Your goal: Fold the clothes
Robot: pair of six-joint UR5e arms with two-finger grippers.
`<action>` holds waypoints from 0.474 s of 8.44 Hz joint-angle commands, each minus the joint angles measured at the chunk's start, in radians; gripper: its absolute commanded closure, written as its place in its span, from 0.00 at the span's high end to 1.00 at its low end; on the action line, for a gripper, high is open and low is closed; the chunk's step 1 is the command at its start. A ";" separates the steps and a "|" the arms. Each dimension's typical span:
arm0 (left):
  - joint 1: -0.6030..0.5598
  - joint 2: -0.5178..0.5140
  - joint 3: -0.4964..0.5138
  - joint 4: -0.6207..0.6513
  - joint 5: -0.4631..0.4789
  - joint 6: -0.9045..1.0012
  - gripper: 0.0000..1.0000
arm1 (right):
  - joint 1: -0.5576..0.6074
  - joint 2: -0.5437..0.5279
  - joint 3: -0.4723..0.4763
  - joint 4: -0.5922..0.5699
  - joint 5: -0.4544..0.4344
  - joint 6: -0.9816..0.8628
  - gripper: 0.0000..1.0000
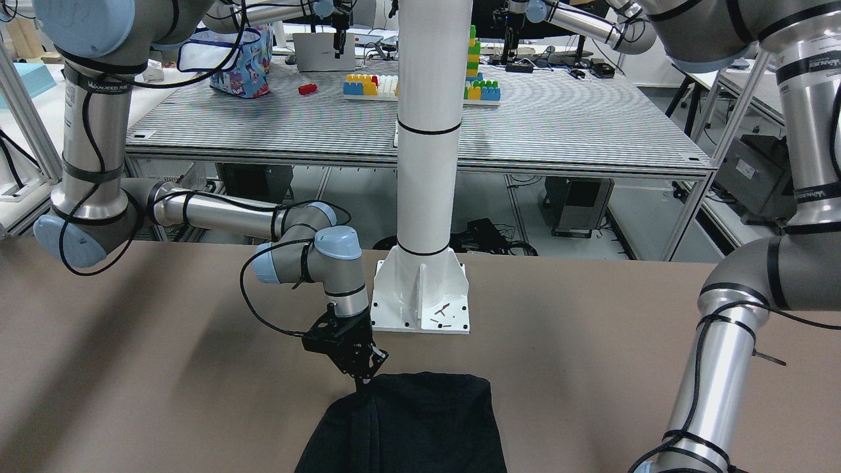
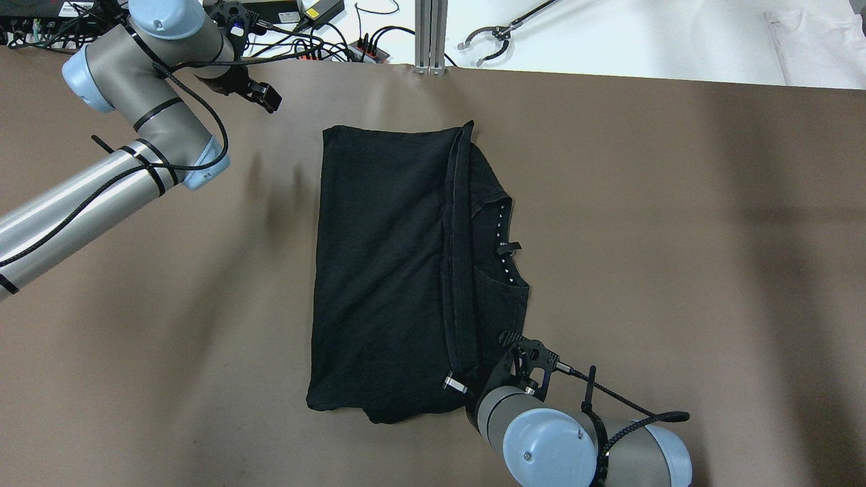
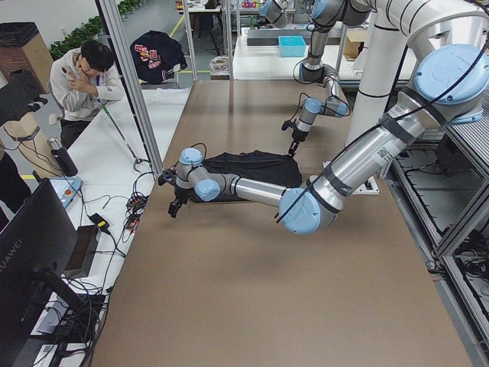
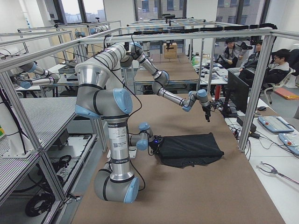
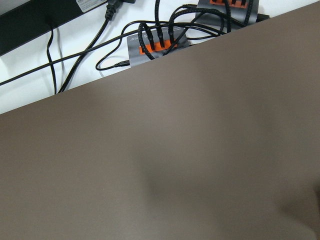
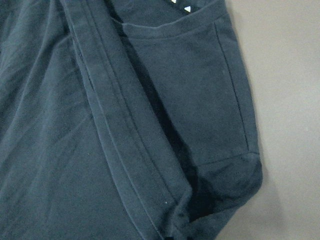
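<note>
**Limp black cloth half folded, right tool at its hem**

At ten o'clock from the cloth, the left tool (image 2: 262, 96) hangs over bare desk (image 2: 135, 325) with nothing visibly in it. I cannot tell how wide it stands. The black cloth (image 2: 385, 270) lies mid-desk, one side doubled over along a long seam. At its five o'clock corner the right tool (image 2: 454, 384) has its jaws drawn nearly together, seemingly nipping that hem. The cloth looks light, thin and floppy. It should sag and slide, so corners and hemmed edges are the places to grip.
</note>
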 commanded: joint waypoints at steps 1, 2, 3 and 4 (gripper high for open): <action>0.000 0.005 -0.001 0.000 -0.003 0.000 1.00 | 0.017 -0.007 0.012 -0.012 -0.016 -0.182 0.94; 0.000 0.005 -0.001 0.000 -0.005 0.000 1.00 | 0.062 -0.007 0.010 -0.008 -0.011 -0.278 0.94; 0.000 0.013 -0.008 -0.002 -0.005 0.000 1.00 | 0.107 0.001 0.009 -0.014 -0.011 -0.353 0.94; 0.002 0.033 -0.034 -0.002 -0.005 -0.009 1.00 | 0.150 0.008 0.000 -0.015 -0.011 -0.416 0.94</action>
